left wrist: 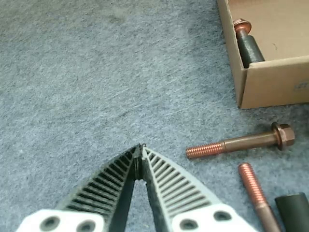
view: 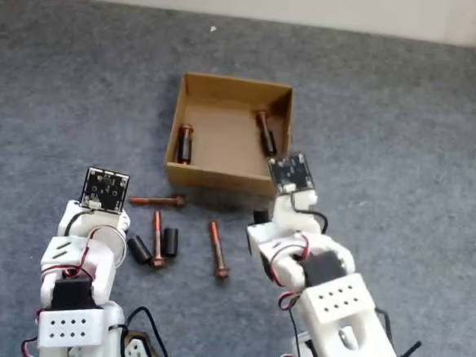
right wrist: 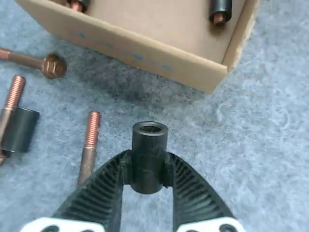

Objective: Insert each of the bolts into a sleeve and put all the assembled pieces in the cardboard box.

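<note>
- High view: two assembled pieces [view: 185,144] lie in the cardboard box [view: 213,179] at upper centre. Below it, three loose bolts [view: 217,248] and two spare sleeves [view: 170,241] rest on the grey, carpet-like bench [view: 406,117]. A pale wall [view: 315,4] runs along the top.
- Left wrist view: the left claw [left wrist: 141,159] is pinched shut and empty. It would need to open for the nearest bolt [left wrist: 236,143], at centre right.
- Right wrist view: the right claw [right wrist: 147,162] grips a black sleeve [right wrist: 149,137] at lower centre, so a third pairing seems in hand. A bolt's threaded tip must meet its bore.

The open box [view: 213,178] holds two sleeved bolts [view: 185,146]. Three copper bolts [view: 216,246] and two black sleeves [view: 170,241] lie before it. A third sleeve [right wrist: 149,142] is clamped in the right gripper [right wrist: 147,160].
</note>
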`<action>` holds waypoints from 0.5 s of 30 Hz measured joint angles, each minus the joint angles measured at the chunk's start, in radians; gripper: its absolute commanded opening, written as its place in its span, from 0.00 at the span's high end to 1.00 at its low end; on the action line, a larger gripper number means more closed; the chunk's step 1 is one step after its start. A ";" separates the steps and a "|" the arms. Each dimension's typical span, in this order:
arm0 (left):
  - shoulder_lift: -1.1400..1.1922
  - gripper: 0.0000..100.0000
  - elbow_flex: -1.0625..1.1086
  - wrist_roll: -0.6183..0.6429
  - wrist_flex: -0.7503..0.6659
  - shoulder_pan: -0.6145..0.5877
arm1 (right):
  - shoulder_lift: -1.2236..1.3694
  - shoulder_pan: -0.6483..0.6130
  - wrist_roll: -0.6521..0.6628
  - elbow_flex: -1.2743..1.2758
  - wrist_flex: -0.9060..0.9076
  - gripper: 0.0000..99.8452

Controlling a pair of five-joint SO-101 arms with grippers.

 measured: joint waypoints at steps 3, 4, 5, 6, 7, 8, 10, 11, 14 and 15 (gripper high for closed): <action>0.000 0.99 -0.006 0.000 0.000 0.000 | -0.032 0.000 0.000 0.034 -0.026 1.00; 0.000 0.99 -0.011 -0.008 0.005 0.000 | -0.037 0.000 0.000 0.043 -0.028 1.00; 0.000 0.99 -0.021 -0.026 0.021 0.000 | -0.041 0.002 0.000 0.049 -0.031 1.00; 0.000 0.99 -0.038 -0.051 0.049 0.000 | -0.043 0.014 0.000 0.052 -0.031 1.00; 0.000 0.99 -0.066 -0.072 0.083 0.000 | -0.044 0.031 0.000 0.052 -0.031 1.00; 0.002 0.99 -0.101 -0.091 0.118 0.000 | -0.044 0.051 0.000 0.051 -0.032 1.00; 0.003 0.96 -0.190 -0.123 0.199 0.000 | -0.046 0.089 0.000 0.051 -0.032 1.00; 0.003 0.95 -0.238 -0.138 0.239 0.000 | -0.048 0.109 0.000 0.051 -0.032 1.00; 0.002 0.94 -0.382 -0.163 0.347 0.000 | -0.048 0.143 0.000 0.051 -0.032 1.00; 0.015 0.94 -0.427 -0.169 0.379 0.011 | -0.048 0.147 0.000 0.051 -0.032 1.00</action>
